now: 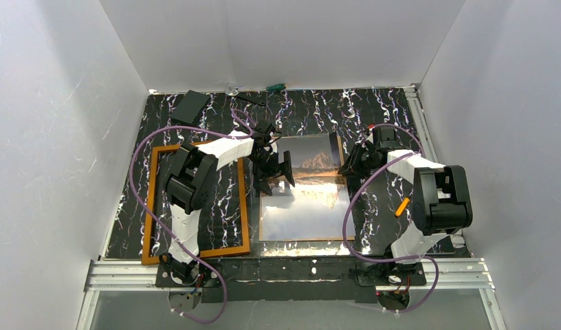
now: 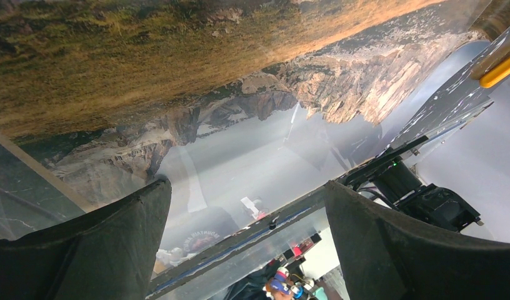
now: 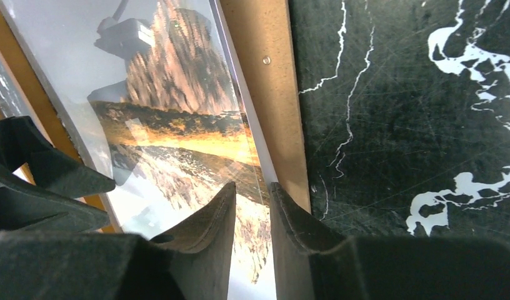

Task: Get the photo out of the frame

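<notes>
Nearest me, a metal rail (image 1: 126,273) edges the black marbled table (image 1: 319,110), with white walls (image 1: 51,137) close on three sides. The frame (image 1: 151,206) lies flat at left, marble showing through it. The photo (image 1: 302,210) lies just beside it at centre, picture up. My left gripper (image 1: 276,168) gapes wide at the photo's left edge, holding nothing. My right gripper (image 1: 351,163) has its fingers (image 3: 218,228) a slit apart along the right edge; I cannot tell whether they pinch it.

The mountain photo (image 1: 302,206) lies seemingly flat, just right of the empty orange-brown frame (image 1: 151,206).
</notes>
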Robot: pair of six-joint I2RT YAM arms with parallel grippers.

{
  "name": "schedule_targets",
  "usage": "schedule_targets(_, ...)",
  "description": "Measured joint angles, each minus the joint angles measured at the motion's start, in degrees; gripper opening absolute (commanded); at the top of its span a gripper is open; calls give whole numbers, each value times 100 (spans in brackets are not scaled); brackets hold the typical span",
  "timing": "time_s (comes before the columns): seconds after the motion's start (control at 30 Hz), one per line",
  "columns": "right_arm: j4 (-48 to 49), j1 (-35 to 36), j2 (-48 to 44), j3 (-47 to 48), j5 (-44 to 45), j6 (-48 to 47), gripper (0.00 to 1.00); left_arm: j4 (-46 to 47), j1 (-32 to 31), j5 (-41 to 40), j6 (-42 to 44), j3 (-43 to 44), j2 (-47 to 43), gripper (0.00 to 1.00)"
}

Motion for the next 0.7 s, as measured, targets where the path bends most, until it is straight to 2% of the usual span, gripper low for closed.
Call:
schedule_targets(0.13,-83,0,46,26,131,-20,38,-7,0,0,0,0,0,93)
schedule_targets(0.5,-538,0,592,575,94,-15,39,-9,0,20,0,0,0,93)
schedule_targets(0.57,-566,0,704,680,20,-11,35,-9,0,20,0,0,2,93)
schedule_targets(0.7,-542,0,800,739,-129,-9,19,-9,0,20,0,0,2,93)
